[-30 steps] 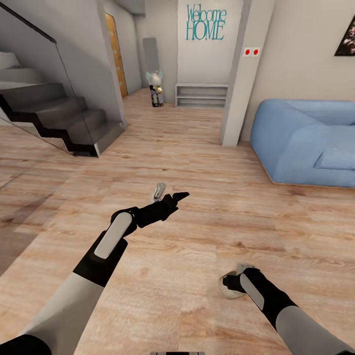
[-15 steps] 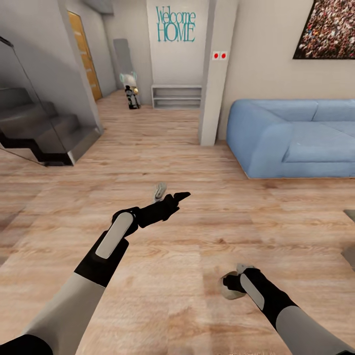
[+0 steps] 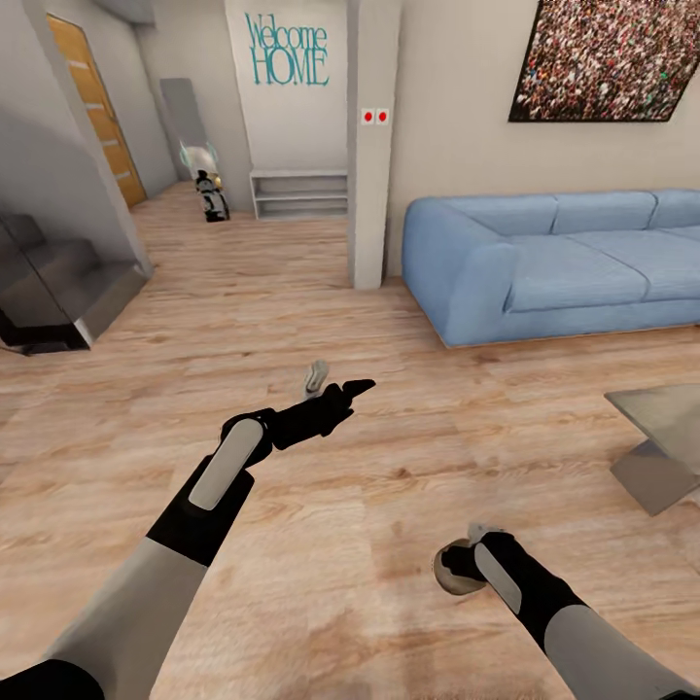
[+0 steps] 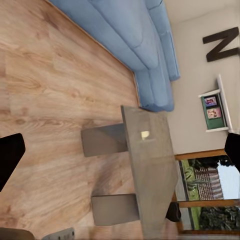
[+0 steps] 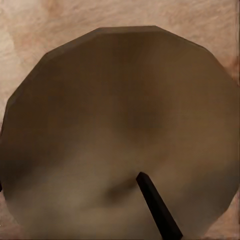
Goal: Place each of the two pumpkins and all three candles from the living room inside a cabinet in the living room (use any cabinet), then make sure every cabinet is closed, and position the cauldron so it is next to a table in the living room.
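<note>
Pale-wood floor [image 3: 389, 292] runs under the robot, center frame. L gripper [image 3: 340, 379] hangs over it, fingers spread wide, nothing between them. R gripper [image 3: 455, 562], lower right, is pinched on a beige candle [image 3: 447, 580], dark wick up in the R wrist view. Blue sofa [image 3: 544, 262] sits upper right, w/ a grey table [image 3: 666, 418] at the right edge.

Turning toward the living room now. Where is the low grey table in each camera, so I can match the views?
Head view: low grey table at the right edge, cut off by the frame, in front of the blue sofa.
Left wrist view: table mid-picture, with the sofa beyond one end.
Right wrist view: a round tan object close up over wood floor.
Shared landmark: the blue sofa.
</note>
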